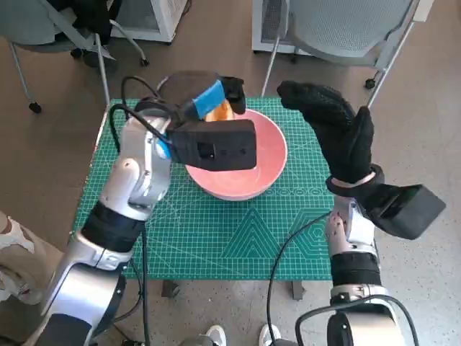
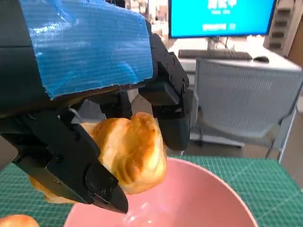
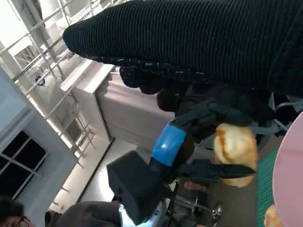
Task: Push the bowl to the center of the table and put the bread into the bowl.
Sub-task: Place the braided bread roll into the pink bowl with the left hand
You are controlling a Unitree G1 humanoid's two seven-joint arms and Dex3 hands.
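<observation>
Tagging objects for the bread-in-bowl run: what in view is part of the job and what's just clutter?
Job:
- pink bowl
- bread, held by the left hand over the bowl
- right hand, raised beside the bowl, holding nothing
- green mat, the work surface

Just around:
- grey chair behind the table
- monitor and keyboard

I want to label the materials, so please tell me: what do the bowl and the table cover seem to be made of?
The bowl looks like smooth pink plastic or glazed ceramic; its inside has a soft shine, so I cannot decide. The table cover looks like a green rubbery cutting mat, matte, printed with pale grid lines.
</observation>
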